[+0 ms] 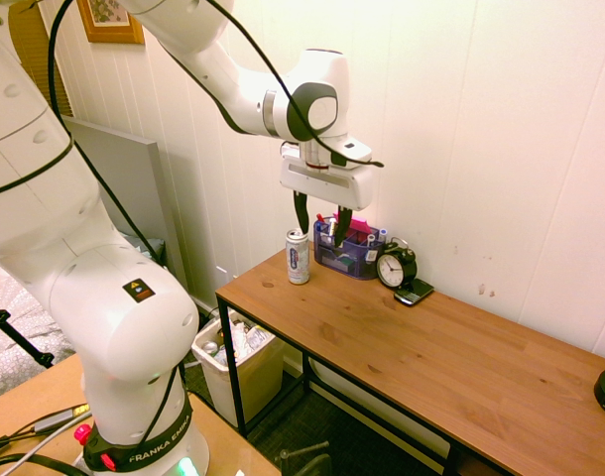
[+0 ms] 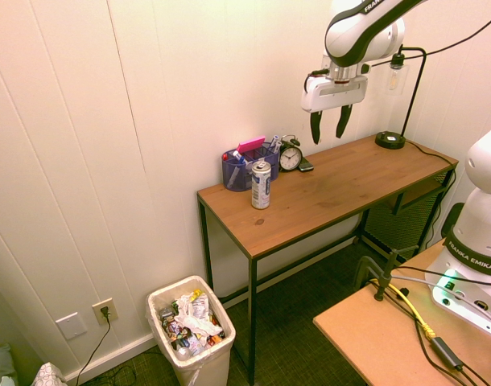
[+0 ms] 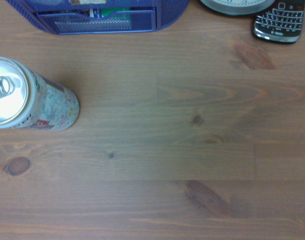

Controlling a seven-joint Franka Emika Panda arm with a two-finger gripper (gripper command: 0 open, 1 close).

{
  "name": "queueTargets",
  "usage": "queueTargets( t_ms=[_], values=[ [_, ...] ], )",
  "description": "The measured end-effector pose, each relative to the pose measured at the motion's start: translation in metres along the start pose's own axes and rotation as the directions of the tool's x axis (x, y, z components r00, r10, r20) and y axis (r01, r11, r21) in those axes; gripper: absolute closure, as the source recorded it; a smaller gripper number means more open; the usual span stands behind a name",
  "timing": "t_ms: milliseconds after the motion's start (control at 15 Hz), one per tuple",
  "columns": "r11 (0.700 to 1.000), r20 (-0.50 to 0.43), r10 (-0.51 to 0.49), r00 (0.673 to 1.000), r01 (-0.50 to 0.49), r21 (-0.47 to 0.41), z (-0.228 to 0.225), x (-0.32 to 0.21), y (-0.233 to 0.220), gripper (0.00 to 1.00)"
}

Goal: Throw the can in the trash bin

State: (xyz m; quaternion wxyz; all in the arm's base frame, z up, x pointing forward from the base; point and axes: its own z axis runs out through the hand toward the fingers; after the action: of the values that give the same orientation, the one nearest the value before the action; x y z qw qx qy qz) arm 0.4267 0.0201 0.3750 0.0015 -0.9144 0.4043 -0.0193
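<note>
The can (image 2: pixel 262 184) stood upright on the table (image 2: pixel 334 189), below and bin-side of the empty, wide-open end effector (image 2: pixel 328 124).

I'm seeing a shiny metal can (image 3: pixel 22 97) on the matt wood-grain desk (image 3: pixel 192 150), beside the blue mesh organiser (image 3: pixel 107 17); below the desk, a smooth plastic trash bin (image 2: pixel 199 366).
</note>
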Motion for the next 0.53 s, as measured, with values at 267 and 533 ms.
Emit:
queueTargets(
  t_ms=[267, 533],
  values=[
    [0.999, 0.018, -0.027, 0.999, 0.026, 0.041, 0.006, -0.006, -0.012, 0.00],
    [0.993, 0.028, -0.120, 0.992, 0.119, 0.026, 0.019, -0.066, -0.054, 0.00]
  ],
)
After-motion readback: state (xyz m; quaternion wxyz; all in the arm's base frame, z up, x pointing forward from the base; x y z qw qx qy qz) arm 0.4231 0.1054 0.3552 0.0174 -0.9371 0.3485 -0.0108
